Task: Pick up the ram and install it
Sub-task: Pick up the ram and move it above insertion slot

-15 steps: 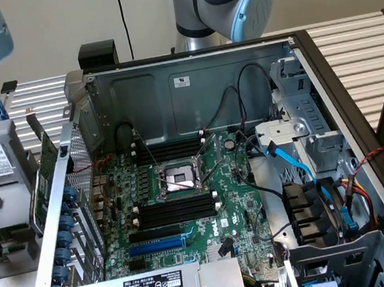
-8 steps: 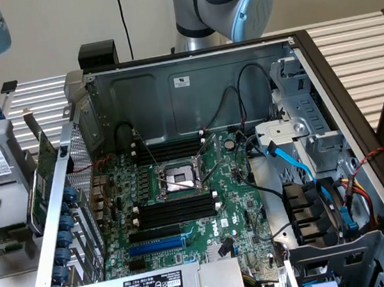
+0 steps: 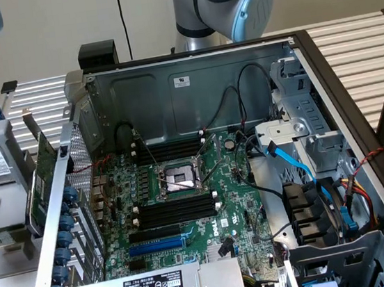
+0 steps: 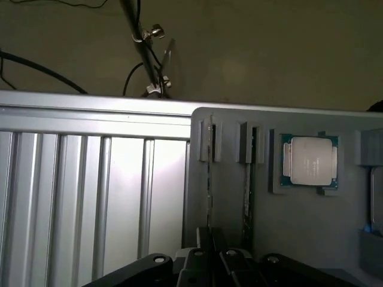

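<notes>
- We see a plain, pale wall (image 3: 45, 28) behind the bench in the exterior view, evenly lit.
- A thin black cable (image 3: 120, 16) hangs straight down that wall.
- Our work surface is a table (image 3: 354, 39) of ribbed aluminium slats, showing at both the exterior view's left and right.
- In the wrist view we find the same slatted table (image 4: 90, 179) catching a bright glare along its ribs.
- Past its edge lies a dim, brownish surface (image 4: 269, 54), crossed by dark cables (image 4: 42, 72).

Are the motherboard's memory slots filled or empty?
Empty: the black memory slots beside the CPU socket hold no green stick.
</notes>
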`<act>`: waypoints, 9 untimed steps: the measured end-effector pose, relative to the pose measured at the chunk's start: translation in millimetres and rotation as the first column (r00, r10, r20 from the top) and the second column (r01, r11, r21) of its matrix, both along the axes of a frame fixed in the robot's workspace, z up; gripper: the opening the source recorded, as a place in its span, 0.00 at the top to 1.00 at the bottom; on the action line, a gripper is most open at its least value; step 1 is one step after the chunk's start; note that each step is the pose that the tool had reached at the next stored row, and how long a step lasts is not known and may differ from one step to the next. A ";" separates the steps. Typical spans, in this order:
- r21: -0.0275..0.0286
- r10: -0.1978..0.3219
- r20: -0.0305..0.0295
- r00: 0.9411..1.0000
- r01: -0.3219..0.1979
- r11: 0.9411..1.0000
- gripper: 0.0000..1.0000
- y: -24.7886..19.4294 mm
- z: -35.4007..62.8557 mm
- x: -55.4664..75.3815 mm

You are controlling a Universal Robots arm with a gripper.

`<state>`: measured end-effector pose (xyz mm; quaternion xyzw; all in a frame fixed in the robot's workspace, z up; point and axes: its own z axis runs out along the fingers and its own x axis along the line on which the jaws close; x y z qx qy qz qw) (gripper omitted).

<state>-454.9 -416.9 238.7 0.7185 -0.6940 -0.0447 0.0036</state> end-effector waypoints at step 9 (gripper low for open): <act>0.000 0.000 -0.007 1.000 0.000 1.000 0.87 -5.0 40.9 4.0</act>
